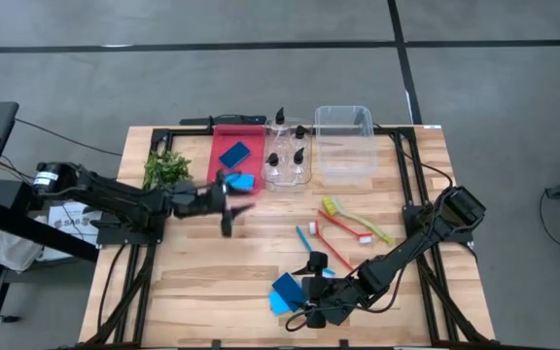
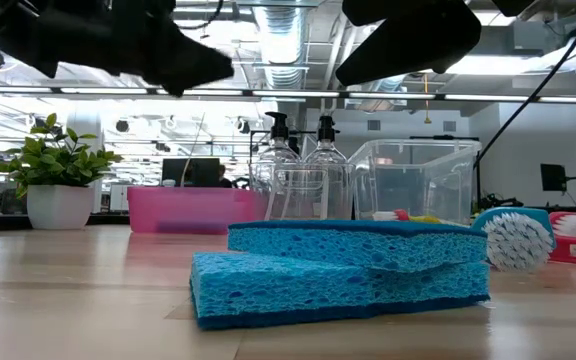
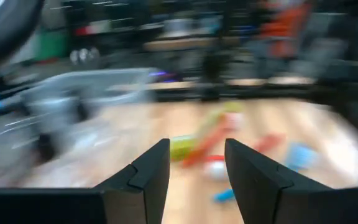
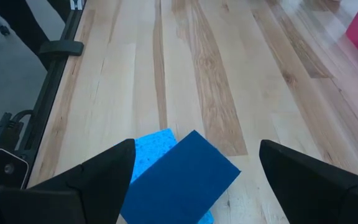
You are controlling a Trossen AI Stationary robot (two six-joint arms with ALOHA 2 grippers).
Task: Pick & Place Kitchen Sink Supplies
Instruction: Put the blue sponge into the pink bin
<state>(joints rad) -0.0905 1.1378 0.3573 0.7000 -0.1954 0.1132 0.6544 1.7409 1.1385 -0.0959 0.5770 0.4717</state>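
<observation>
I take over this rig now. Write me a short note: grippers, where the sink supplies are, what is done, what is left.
Left gripper: open, empty, beside the red bin.
Right gripper: open, over the stacked sponges at the near table edge.
Done: two sponges lie in the red bin; pump bottles stand in a clear bin.
Left: stacked sponges, red and yellow-green brushes, blue brush on the table.

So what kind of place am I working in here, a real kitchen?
Probably not: it looks like a lab or workshop. The table is a bare wooden bench on a concrete floor, exposed ducts run overhead, and monitors stand behind.
</observation>
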